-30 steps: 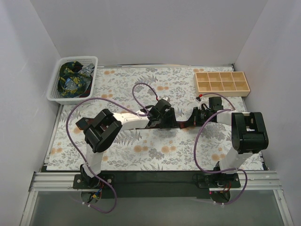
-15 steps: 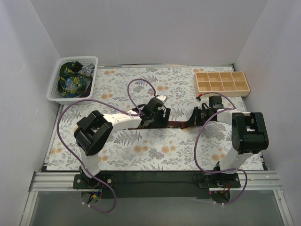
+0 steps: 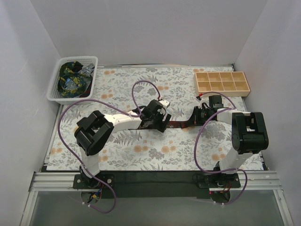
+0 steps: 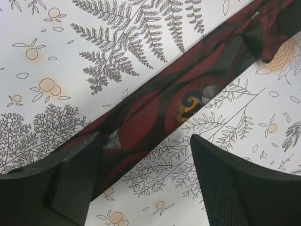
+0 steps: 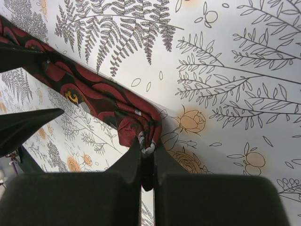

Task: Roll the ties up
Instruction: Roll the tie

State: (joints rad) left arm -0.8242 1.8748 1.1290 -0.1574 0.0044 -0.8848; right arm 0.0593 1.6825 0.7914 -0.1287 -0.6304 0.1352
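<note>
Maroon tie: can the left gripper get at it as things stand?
Probably yes. The left gripper is open over the maroon tie, which runs diagonally between its jaws with nothing on top of it. The right gripper pinches the tie's end, off to one side.

A dark maroon fabric necktie [image 3: 179, 125] spans the left gripper [image 3: 160, 124] and right gripper [image 3: 195, 118] on a fern-printed tablecloth [image 3: 122, 84]. White plastic basket [image 3: 78, 58] of dark patterned ties [image 3: 70, 80], rear left; wooden compartment tray [image 3: 222, 92], rear right.

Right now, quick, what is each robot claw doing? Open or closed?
Left gripper: open, over the maroon tie, not squeezing it.
Right gripper: closed, pinching the bunched end of the maroon tie.
</note>
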